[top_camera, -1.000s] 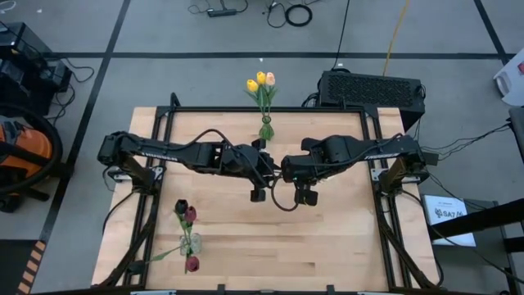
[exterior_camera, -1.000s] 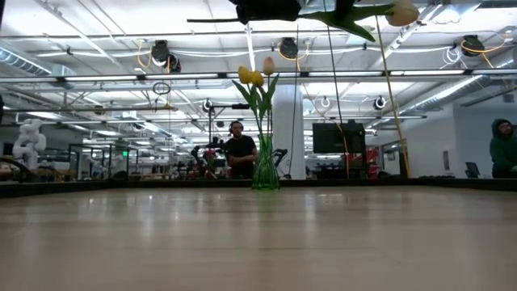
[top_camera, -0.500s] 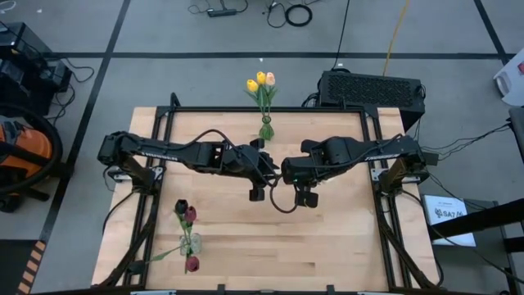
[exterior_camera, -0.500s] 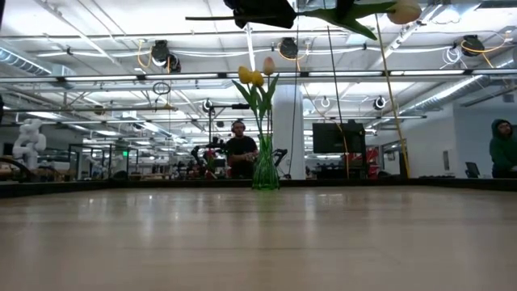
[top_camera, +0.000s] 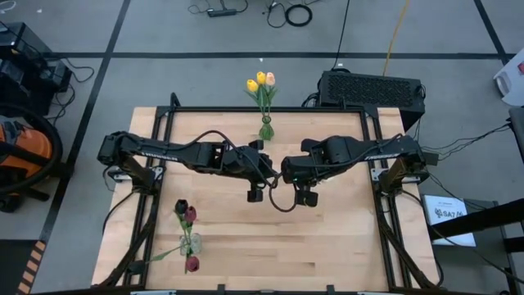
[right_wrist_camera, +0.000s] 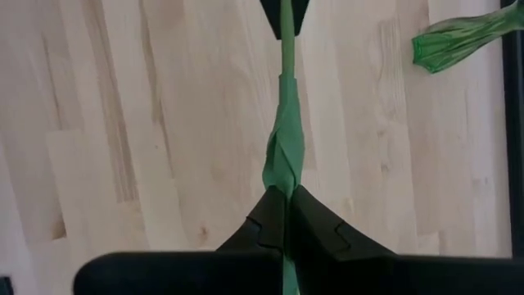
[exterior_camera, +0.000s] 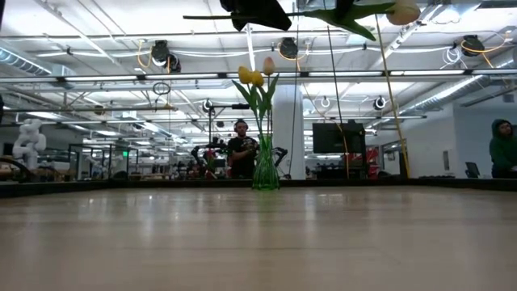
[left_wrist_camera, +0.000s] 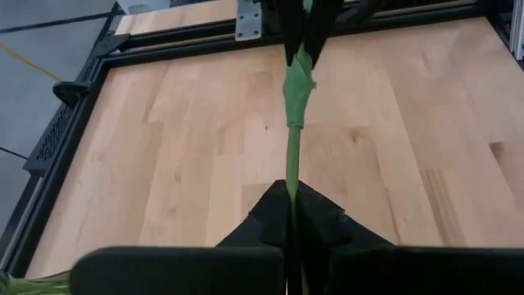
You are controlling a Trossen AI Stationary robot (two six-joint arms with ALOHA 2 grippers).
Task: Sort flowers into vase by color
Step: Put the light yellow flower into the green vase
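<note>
Mid-frame above the table (top_camera: 327, 238), both my left claw (left_wrist_camera: 288, 215) and right claw (right_wrist_camera: 284, 215) pinch one tulip stem (left_wrist_camera: 293, 123), mid-handover toward a vase.

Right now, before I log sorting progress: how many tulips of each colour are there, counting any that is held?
Yellow tulips: 2
Peach-pink tulips: 2, counting the held tulip
Dark red tulips: 2
Near-black tulip: 1
Total: 7
</note>
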